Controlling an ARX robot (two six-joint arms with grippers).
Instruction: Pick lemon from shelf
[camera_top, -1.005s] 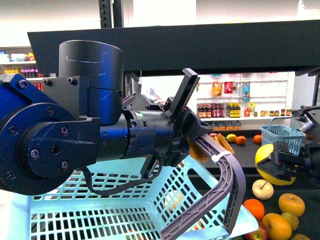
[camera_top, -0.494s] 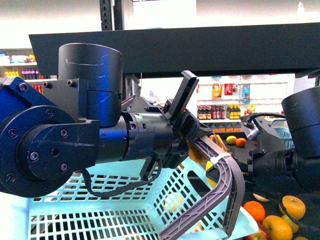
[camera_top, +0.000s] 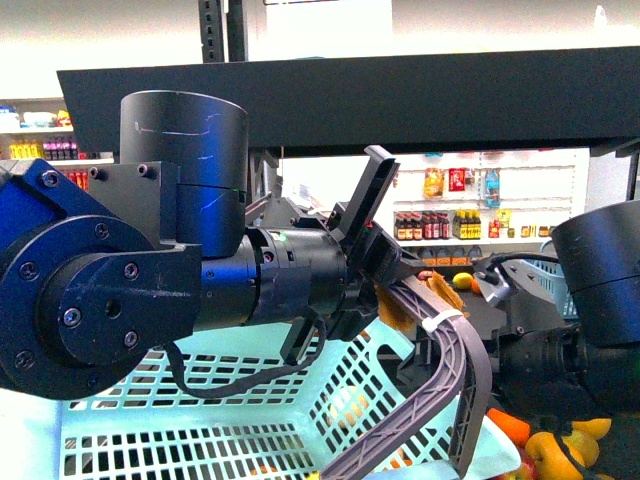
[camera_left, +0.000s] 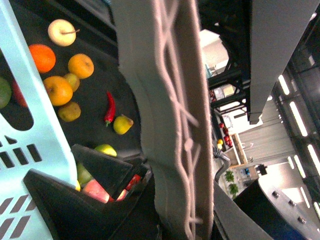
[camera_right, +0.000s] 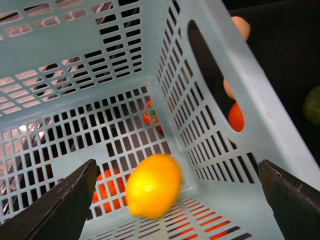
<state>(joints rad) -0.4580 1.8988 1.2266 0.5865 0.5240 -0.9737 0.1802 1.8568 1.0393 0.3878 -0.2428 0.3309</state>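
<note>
Basket (camera_right: 100, 75) interior open between spread right end effector (camera_right: 176, 172) fingers (camera_right: 60, 200); gray handle (camera_top: 465, 375) (raised) alongside; shelf (camera_top: 400, 95) overhead.

The lemon (camera_right: 153, 186) is seen inside the basket (camera_right: 100, 75), low by one side wall; whether it rests on the floor cannot be told. The right gripper (camera_right: 176, 162) is placed over the basket's opening. The handle (camera_top: 455, 365) is held at the basket's right side by the left gripper (camera_top: 395, 285). A tray of the shelf (camera_top: 400, 95) is set above the basket. Loose fruit (camera_top: 555, 445) is spread to the basket's right. Wall shelves (camera_top: 450, 225) are set far behind the basket.
</note>
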